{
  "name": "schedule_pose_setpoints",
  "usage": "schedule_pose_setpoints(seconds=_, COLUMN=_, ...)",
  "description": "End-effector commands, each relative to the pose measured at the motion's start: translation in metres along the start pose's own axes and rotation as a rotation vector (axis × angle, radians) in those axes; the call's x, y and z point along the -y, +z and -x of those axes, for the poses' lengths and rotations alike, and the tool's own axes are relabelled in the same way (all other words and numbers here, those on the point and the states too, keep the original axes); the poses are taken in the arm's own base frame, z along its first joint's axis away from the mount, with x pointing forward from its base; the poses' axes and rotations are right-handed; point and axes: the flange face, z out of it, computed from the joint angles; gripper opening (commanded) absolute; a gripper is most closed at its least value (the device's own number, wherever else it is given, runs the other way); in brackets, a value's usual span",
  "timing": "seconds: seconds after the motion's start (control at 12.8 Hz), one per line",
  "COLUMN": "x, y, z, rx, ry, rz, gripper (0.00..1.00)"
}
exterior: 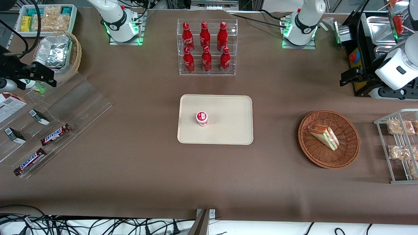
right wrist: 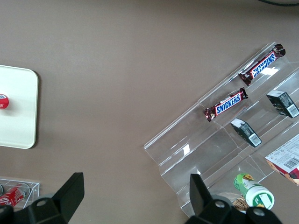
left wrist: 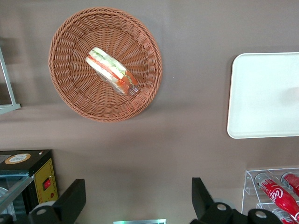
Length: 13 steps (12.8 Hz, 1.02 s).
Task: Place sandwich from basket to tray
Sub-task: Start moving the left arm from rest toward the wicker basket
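Observation:
The sandwich, a wrapped wedge with red and green layers, lies in the round reddish-brown basket. The cream tray lies mid-table with a small red-and-white cup on it. My left gripper hangs high above the table, farther from the front camera than the basket, open and empty. In the left wrist view the gripper has its fingers spread wide over bare table. The sandwich, the basket and part of the tray show there, well apart from the fingers.
An acrylic rack of red cola bottles stands farther from the front camera than the tray. A wire rack with snack packets stands beside the basket. A black box with a red button sits by my gripper. Acrylic shelves with Snickers bars lie toward the parked arm's end.

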Motion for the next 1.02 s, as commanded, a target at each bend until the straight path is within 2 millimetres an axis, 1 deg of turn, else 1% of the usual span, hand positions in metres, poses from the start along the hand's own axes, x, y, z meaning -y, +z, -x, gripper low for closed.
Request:
schedule_pose_setpoints(seconds=0.0, x=0.003, y=0.002, z=0.001, rx=0.013, ry=0.017, rz=0.017, gripper=1.0)
schedule_pose_setpoints(seconds=0.16, x=0.005, y=0.004, z=-0.003, rx=0.013, ry=0.006, rz=0.014, gripper=1.0)
schedule_pose_setpoints(seconds=0.24, x=0.015, y=-0.001, z=-0.008, rx=-0.002, ry=-0.01, rz=0.017, gripper=1.0)
schedule_pose_setpoints(seconds=0.31, x=0.03, y=-0.002, z=-0.019, rx=-0.01, ry=-0.032, rz=0.024, gripper=1.0)
schedule_pose_setpoints(seconds=0.39, x=0.037, y=0.006, z=-0.03, rx=0.002, ry=-0.044, rz=0.03, gripper=1.0)
schedule_pose_setpoints(seconds=0.47, x=0.044, y=0.018, z=-0.037, rx=0.014, ry=-0.054, rz=0.0, gripper=1.0)
schedule_pose_setpoints(seconds=0.55, x=0.05, y=0.03, z=-0.044, rx=0.016, ry=-0.101, rz=-0.062, gripper=1.0)
schedule_pose_setpoints(seconds=0.63, x=0.053, y=0.041, z=-0.053, rx=0.006, ry=-0.204, rz=-0.072, gripper=1.0)
schedule_pose_setpoints(seconds=0.78, x=0.055, y=0.074, z=-0.066, rx=0.005, ry=-0.316, rz=-0.078, gripper=1.0)
schedule_pose_setpoints(seconds=0.94, x=0.057, y=0.111, z=-0.072, rx=-0.031, ry=-0.442, rz=-0.074, gripper=1.0)
